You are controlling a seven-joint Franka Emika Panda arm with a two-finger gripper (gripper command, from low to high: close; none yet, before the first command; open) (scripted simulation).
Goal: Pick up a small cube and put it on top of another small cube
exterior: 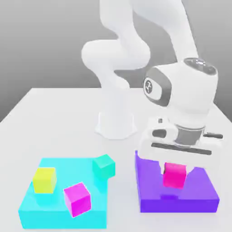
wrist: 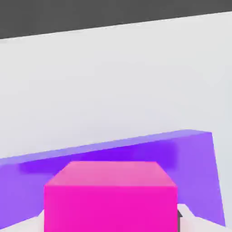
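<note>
The end effector [exterior: 174, 174] hangs low over the purple slab [exterior: 176, 195], which lies on the worktop [exterior: 59, 118] towards the edge at the exterior view's right. Between its fingers sits the small cube [exterior: 174, 176], hot pink with a reddish cast; the fingers seem to pinch it from either side, though the hand's white body hides most of the contact. A shadow lies on the slab under the cube, and it appears to be lifted just clear of the slab rather than resting on it.

In the hand view the small cube [wrist: 111, 199] is close to the camera, with the purple slab [wrist: 195, 158] stretching behind it and the pale worktop [wrist: 113, 81] beyond that.

Towards the edge at the exterior view's left lies a flat cyan slab [exterior: 59, 213]. On it stand three cubes: a yellow-green cube [exterior: 44, 180] near its left edge, a magenta cube [exterior: 77, 199] near its middle and front, turned at an angle, and a teal cube [exterior: 103, 166] at its back right corner. All three are well apart from the purple slab. The arm's white base [exterior: 116, 122] stands behind both slabs, near the middle of the worktop.
</note>
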